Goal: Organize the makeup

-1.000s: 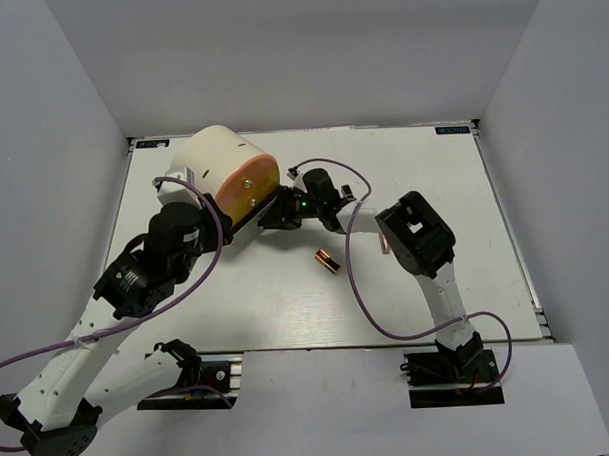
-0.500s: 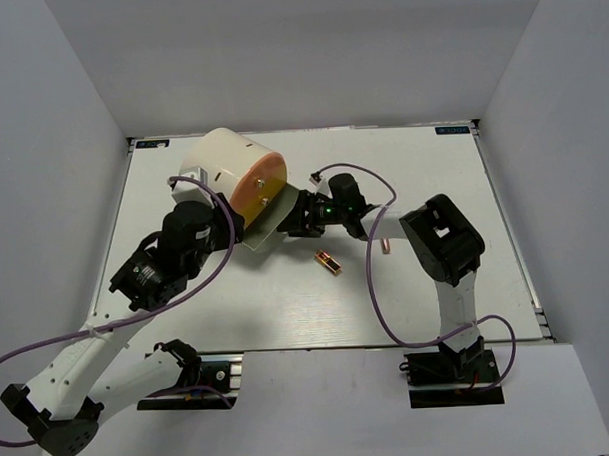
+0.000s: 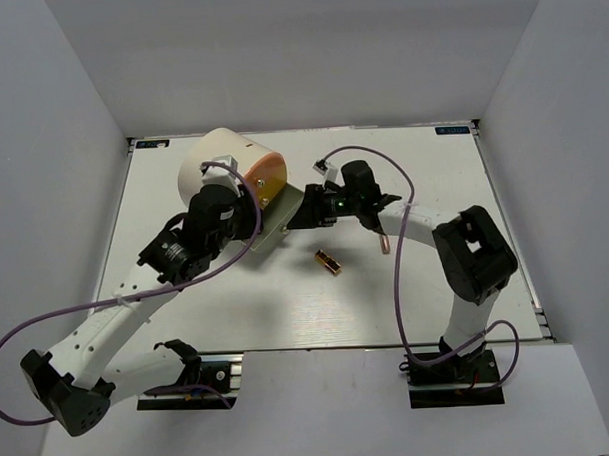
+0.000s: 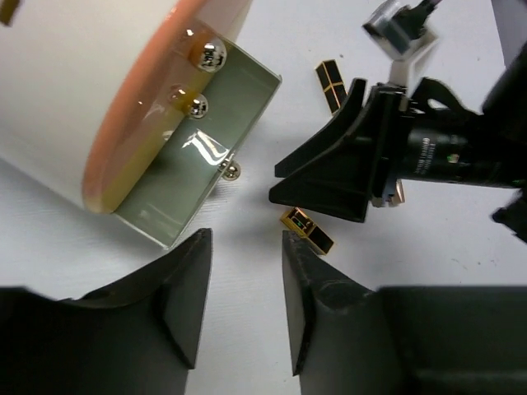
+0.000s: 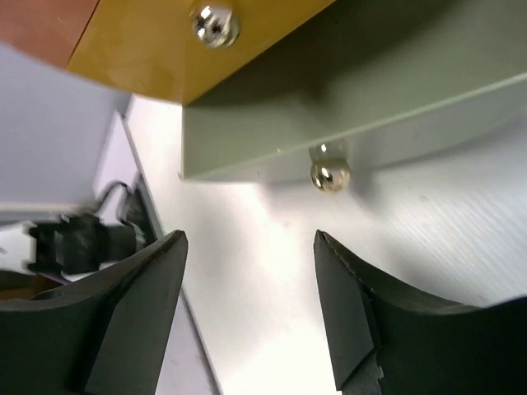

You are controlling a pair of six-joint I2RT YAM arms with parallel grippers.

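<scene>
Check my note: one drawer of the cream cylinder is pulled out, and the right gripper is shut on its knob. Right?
Not quite. The drawer of the cream cylinder is pulled out, but the right gripper is open, its fingers apart and short of the knob, touching nothing. The right wrist view shows it.

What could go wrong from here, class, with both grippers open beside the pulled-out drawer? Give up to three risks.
1. The left gripper and right gripper both crowd the front of the open drawer, so the arms might collide.
2. A gold-and-black lipstick lies on the table close to the right gripper, and a sweep could knock it away.
3. The right gripper faces the knob. Shutting the drawer now would probably leave that lipstick outside.
</scene>
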